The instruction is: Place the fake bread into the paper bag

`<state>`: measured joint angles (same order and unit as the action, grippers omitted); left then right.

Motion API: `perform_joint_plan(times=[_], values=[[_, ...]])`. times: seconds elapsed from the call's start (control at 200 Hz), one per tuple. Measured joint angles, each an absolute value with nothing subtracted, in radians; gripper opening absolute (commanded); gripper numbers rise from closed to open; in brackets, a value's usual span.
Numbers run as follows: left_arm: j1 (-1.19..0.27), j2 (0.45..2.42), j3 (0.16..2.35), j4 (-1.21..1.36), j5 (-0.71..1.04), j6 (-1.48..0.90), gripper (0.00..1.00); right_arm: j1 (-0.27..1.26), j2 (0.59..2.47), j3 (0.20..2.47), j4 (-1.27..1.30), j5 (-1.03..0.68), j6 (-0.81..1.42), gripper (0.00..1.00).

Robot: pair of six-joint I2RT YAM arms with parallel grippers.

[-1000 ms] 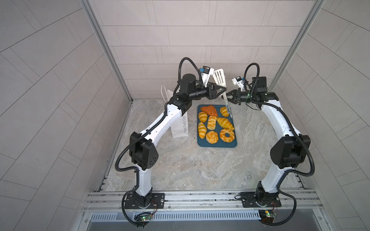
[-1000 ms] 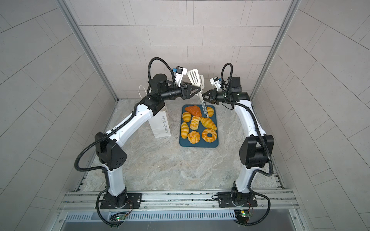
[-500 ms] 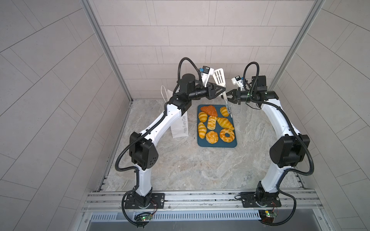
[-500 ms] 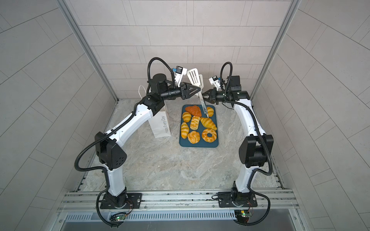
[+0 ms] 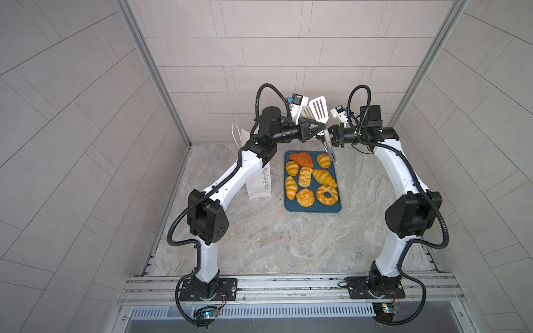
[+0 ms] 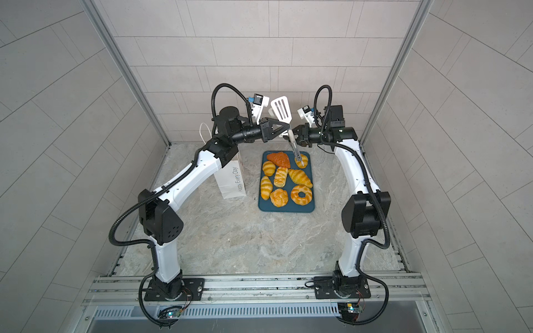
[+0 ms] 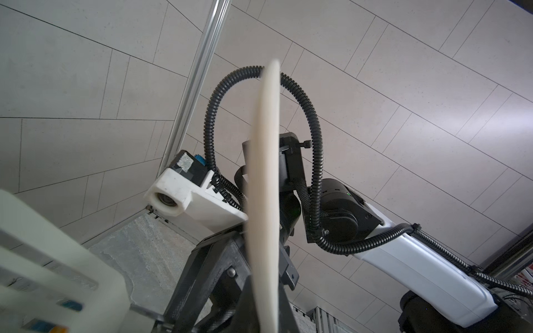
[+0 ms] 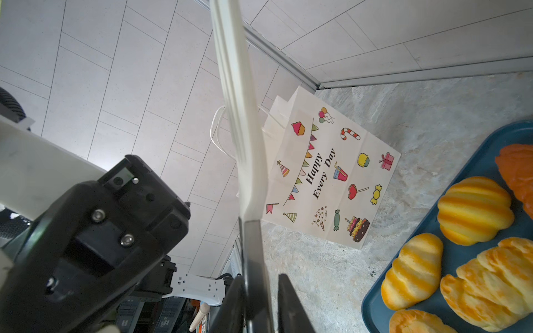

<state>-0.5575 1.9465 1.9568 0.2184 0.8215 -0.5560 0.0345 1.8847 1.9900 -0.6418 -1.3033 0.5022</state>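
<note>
Paper bag [image 8: 331, 173] bears the printed words "Happy Every Day".

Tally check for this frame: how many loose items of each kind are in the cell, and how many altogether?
fake bread pieces: 8
teal tray: 1
paper bag: 1
white tongs: 1
Total: 11

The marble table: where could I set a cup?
Widest bare table lies between the tray and the front rail. A strip runs right of the tray. A narrow gap parts it from the paper bag. Crowded: the tray, full of fake bread, tongs above its far end.
</note>
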Motion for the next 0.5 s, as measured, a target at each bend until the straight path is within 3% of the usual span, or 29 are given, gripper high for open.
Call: perform_joint_plan(times=[0.2,0.465,0.5], values=[[-0.545,1.982,1.957,0.243,0.814,-0.594,0.00,0.032,1.927,2.024,-0.675,-1.277,0.457,0.36],[-0.515,1.987,1.957,0.266,0.810,-0.617,0.00,0.006,1.925,2.021,-0.690,-1.253,0.415,0.61],[-0.510,1.987,1.957,0.268,0.811,-0.622,0.00,-0.004,1.924,2.015,-0.690,-1.252,0.411,0.69]])
